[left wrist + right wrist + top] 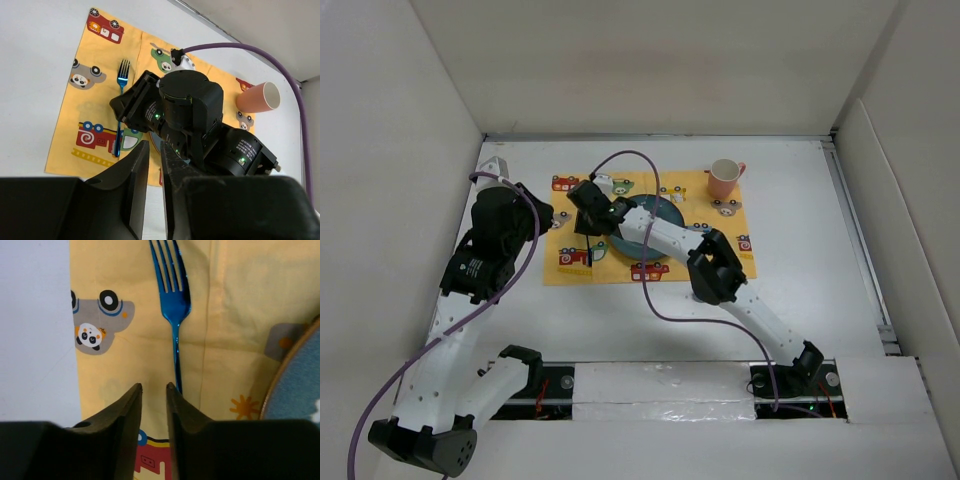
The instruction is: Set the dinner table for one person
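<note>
right wrist view: your right arm's fingers (137, 390) stand slightly parted and released above the yellow cartoon-print cloth placemat (225, 315). the shiny blue metal fork (175, 305) lies flat on that mat with its tines toward the top of the frame. its handle runs down to the gap and vanishes behind one fingertip. the round blue plate with a tan rim (295, 390) shows at the right edge. the large flat white worktop (35, 315), your dinner table, fills the left side and carries the mat. in the left wrist view, your left arm's fingers (145, 150) hang narrowly apart at the bottom of the frame, gripping nothing. the pink cup (257, 97) stands at the upper right.
</note>
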Tool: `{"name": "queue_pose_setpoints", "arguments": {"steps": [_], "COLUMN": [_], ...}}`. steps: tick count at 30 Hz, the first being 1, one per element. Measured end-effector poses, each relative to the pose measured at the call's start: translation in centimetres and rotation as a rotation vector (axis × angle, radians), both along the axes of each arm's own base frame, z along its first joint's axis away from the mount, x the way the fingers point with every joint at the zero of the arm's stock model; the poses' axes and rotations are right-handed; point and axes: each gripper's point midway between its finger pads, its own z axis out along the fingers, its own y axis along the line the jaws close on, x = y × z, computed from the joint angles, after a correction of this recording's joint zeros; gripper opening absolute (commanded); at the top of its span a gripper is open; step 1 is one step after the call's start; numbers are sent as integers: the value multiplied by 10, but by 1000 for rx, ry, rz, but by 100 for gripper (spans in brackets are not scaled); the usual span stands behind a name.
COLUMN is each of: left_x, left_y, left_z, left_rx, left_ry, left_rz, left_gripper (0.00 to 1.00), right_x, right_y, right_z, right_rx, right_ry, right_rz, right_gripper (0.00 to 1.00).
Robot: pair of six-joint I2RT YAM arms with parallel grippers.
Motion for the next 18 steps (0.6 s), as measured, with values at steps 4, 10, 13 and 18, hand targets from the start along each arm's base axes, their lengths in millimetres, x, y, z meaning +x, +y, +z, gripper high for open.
{"name": "queue_pose_setpoints", "arguments": {"steps": [4,10,13,18], "left_x": [1,1,1,-1], "left_y": [-1,-11,-20,-29], "left_z": [1,-2,-1,0], "left_rx": [0,-2,-8,-11], "left_ry": [-3,6,5,-4], "left_rz": [-6,-70,-125,-184], "left_gripper": [13,10,0,0], "right_x": [-8,-40,-79,-150], "right_y": [4,-31,-86,-215], "right_z": [5,95,162,173], "right_rx": [22,61,118,96], "right_ry": [5,-100,-174,-186], "right_rz": [66,222,273,194], "right_gripper": [42,0,0,0]}}
